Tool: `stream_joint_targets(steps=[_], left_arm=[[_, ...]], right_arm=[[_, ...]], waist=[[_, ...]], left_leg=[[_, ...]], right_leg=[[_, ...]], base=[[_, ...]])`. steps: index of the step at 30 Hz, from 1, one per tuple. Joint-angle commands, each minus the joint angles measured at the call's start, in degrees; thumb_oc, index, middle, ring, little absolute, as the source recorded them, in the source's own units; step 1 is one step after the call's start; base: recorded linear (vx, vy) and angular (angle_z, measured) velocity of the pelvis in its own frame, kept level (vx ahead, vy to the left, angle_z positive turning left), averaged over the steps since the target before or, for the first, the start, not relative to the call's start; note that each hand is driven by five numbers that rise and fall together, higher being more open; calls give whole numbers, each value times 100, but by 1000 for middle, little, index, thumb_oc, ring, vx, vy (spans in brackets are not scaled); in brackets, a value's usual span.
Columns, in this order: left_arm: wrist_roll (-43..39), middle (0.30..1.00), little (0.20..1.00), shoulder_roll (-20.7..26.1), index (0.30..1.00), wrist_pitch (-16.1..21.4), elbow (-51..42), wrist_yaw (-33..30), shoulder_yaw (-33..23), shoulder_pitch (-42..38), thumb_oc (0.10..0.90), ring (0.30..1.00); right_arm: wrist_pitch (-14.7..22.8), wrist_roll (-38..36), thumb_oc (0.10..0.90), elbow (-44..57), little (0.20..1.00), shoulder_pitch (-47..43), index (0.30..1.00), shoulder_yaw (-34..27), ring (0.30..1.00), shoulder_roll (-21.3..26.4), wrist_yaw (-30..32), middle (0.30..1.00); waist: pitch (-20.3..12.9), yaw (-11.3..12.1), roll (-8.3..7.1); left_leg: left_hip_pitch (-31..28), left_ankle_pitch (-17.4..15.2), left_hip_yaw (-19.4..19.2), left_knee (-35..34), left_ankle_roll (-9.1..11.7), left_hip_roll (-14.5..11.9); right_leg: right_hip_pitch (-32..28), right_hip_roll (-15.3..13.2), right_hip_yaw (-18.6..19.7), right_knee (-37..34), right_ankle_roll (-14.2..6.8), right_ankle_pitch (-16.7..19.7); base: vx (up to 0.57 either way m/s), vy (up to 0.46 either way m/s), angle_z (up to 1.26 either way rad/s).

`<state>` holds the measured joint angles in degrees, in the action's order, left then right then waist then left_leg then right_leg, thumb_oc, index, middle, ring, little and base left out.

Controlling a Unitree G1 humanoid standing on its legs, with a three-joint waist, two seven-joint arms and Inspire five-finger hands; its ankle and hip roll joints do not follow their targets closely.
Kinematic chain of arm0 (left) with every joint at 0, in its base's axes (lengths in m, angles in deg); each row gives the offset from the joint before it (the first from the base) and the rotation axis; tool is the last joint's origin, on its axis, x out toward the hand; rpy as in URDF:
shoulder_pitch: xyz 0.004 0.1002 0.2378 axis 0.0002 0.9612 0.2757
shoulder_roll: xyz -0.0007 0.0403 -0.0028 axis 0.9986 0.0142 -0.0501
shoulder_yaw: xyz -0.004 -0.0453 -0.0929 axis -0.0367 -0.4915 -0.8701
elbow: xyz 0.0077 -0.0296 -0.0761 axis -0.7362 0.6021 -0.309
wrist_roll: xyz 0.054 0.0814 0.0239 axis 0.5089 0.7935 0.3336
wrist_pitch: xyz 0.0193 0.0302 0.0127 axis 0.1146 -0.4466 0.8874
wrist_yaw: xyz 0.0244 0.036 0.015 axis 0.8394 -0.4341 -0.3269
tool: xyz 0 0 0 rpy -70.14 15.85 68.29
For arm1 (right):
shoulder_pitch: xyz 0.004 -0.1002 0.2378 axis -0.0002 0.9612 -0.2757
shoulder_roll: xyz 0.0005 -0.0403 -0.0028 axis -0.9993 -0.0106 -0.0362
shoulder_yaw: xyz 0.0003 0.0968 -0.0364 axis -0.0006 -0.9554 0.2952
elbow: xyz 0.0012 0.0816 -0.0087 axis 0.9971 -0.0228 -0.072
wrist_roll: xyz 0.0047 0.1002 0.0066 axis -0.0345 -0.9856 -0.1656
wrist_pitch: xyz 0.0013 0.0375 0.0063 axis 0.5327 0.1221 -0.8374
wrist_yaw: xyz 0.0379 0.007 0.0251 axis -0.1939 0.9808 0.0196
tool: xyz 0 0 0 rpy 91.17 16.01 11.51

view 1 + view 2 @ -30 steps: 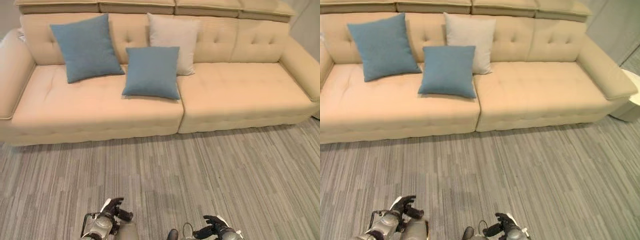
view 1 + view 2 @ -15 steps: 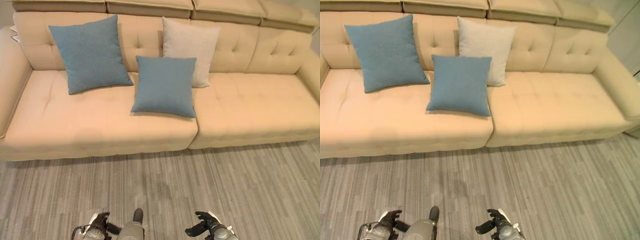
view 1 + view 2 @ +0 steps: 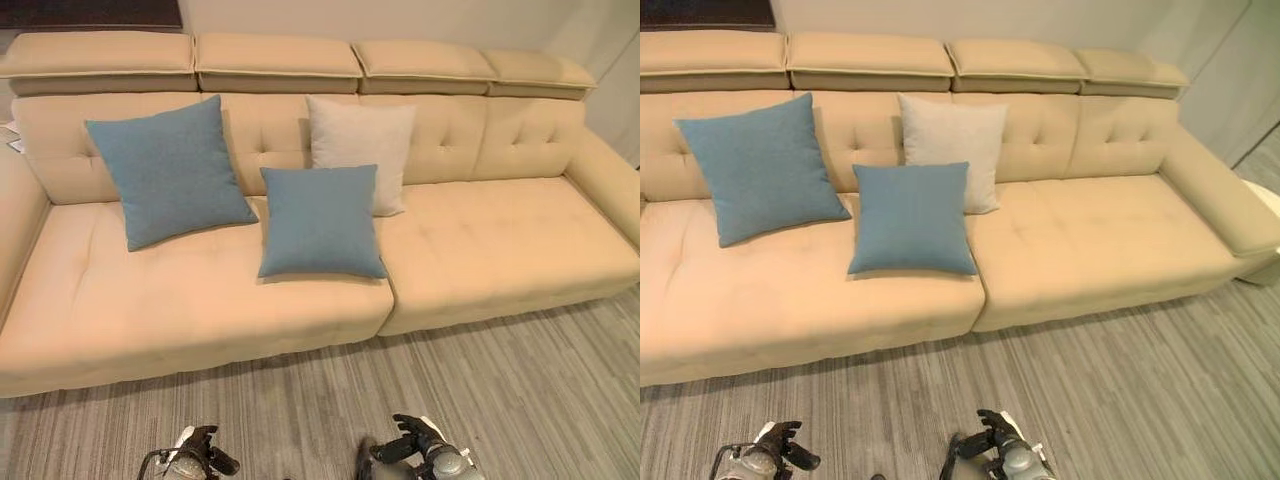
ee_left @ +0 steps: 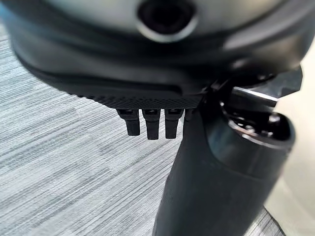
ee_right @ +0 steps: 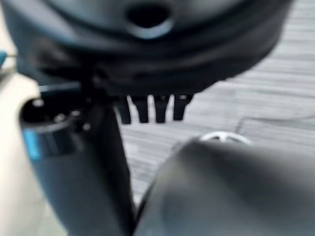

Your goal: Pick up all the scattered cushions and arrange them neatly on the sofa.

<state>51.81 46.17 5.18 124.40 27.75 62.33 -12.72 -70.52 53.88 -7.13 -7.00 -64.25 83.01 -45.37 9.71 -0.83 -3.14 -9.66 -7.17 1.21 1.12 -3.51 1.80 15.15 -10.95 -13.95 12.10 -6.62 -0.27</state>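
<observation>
At the bottom edge of the frame the left hand (image 3: 200, 450) hangs low left of centre and the right hand (image 3: 415, 440) low right of centre, both over the grey carpet (image 3: 520, 400); each has its fingers loose and uncurled, holding nothing; in the wrist views the fingers (image 4: 150, 125) point down toward the carpet. Past the carpet the beige sofa (image 3: 500, 250) spans the frame; on its left half a blue cushion (image 3: 320, 222) stands at the centre of the frame, overlapping a grey cushion (image 3: 360, 140) behind it against the backrest; a larger blue cushion (image 3: 168, 170) leans on the backrest at upper left.
</observation>
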Motion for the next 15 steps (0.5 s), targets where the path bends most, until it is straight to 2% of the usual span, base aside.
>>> stream_joint_targets(steps=[1, 3, 4, 5, 6, 8, 11, 12, 13, 14, 15], left_arm=[[201, 900, 900, 25, 900, 122, 94, 52, -116, -16, 800, 900], [395, 900, 900, -62, 900, 116, 112, 65, 0, 53, 800, 900], [459, 900, 900, -98, 900, 125, 124, 70, 32, 92, 800, 900], [439, 900, 900, -173, 900, 98, 132, 82, 45, 181, 800, 900], [439, 900, 900, -176, 900, 98, 132, 82, 45, 183, 800, 900], [392, 900, 900, -227, 900, 72, 165, 112, 24, 221, 800, 900], [362, 900, 900, -228, 900, 49, 236, 138, -52, 348, 800, 900], [368, 900, 900, -222, 900, 55, 249, 135, -76, 385, 800, 900], [273, 900, 900, -176, 900, 42, 198, 114, -150, 354, 800, 900], [273, 900, 900, -173, 900, 42, 198, 114, -150, 352, 800, 900], [88, 900, 900, -108, 900, 47, 41, 13, -205, 220, 800, 900]], right_arm=[[-197, 139, 800, -221, 900, 402, 900, 116, 900, 109, 68, 900], [-186, 165, 800, -229, 900, 461, 900, 87, 900, 127, 71, 900], [-176, 164, 800, -234, 900, 481, 900, 88, 900, 129, 81, 900], [-167, 158, 800, -231, 900, 499, 900, 82, 900, 132, 64, 900], [-167, 157, 800, -231, 900, 501, 900, 83, 900, 134, 64, 900], [-163, 123, 800, -257, 900, 529, 900, 56, 900, 152, 53, 900], [-137, 102, 800, -255, 900, 530, 900, 66, 900, 216, 22, 900], [-123, 93, 800, -246, 900, 511, 900, 76, 900, 230, 14, 900], [-77, 42, 800, -197, 900, 397, 900, 119, 900, 256, 36, 900], [-77, 42, 800, -198, 900, 394, 900, 117, 900, 253, 35, 900], [-42, -20, 800, -78, 900, 212, 900, 192, 900, 319, 86, 900]], waist=[[254, 31, -151], [230, -19, -175], [185, -32, -195], [140, -78, -178], [138, -77, -170], [81, -107, -148], [-101, -130, -46], [-150, -117, -35], [-85, -14, -57], [-101, -30, -76], [131, 141, -208]], left_leg=[[419, -327, 522, 661, 260, 158], [309, -435, 531, 649, 260, 196], [251, -496, 547, 630, 268, 217], [156, -487, 656, 637, 316, 181], [153, -495, 654, 637, 318, 173], [54, -522, 776, 628, 391, 83], [-116, -369, 887, 779, 575, -174], [-78, -181, 872, 983, 689, -237], [474, 491, 748, 2209, 1025, -371], [500, 517, 761, 2200, 1021, -349], [1083, 961, 517, 3626, 1057, -422]], right_leg=[[-359, -168, -49, -754, -294, 705], [-390, -113, -45, -738, -292, 717], [-444, -72, 18, -752, -275, 705], [-333, 30, 215, -461, -223, 691], [-329, 36, 215, -447, -221, 680], [-282, 146, 258, -276, -161, 566], [-361, 387, 115, -22, 29, 224], [-467, 483, 95, -45, 113, 121], [-780, 654, 134, -160, 295, -30], [-763, 630, 125, -170, 291, -16], [-1044, 644, 119, -237, 494, -106]], base=[[270, -8, 8], [281, -14, 4], [309, -16, 7], [311, -17, 8], [335, -34, 6], [277, -83, 8], [365, -116, 31], [380, -184, 33], [265, -152, 23], [285, -268, 4], [121, -159, -15]])
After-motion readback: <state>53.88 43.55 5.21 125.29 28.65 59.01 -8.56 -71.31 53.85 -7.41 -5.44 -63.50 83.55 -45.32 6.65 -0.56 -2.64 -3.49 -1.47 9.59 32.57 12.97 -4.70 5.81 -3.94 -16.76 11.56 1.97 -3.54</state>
